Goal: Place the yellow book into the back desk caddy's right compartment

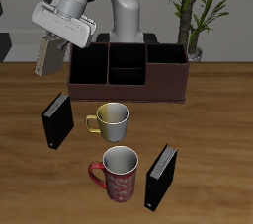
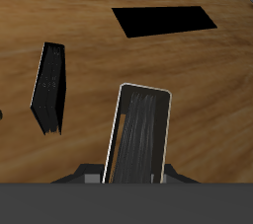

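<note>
My gripper [image 1: 46, 46] is shut on the yellow book [image 1: 42, 58], holding it in the air just beyond one end of the back desk caddy [image 1: 128, 88] and above table height. In the wrist view the book [image 2: 138, 134] stands between my fingers [image 2: 91, 178], showing its grey page edges and a yellow-tan strip of cover. The caddy is a long reddish-brown box with black dividers. Its wide undivided end section [image 1: 89, 64], which I take to be the right compartment, is the one closest to the held book and shows a dark interior.
Two black books stand upright, one [image 1: 57, 120] in front of the caddy end near my gripper and also in the wrist view [image 2: 51, 86], the other [image 1: 161, 177] near the front edge. A pale mug with a yellow handle [image 1: 112, 119] and a red patterned mug [image 1: 119, 174] stand between them.
</note>
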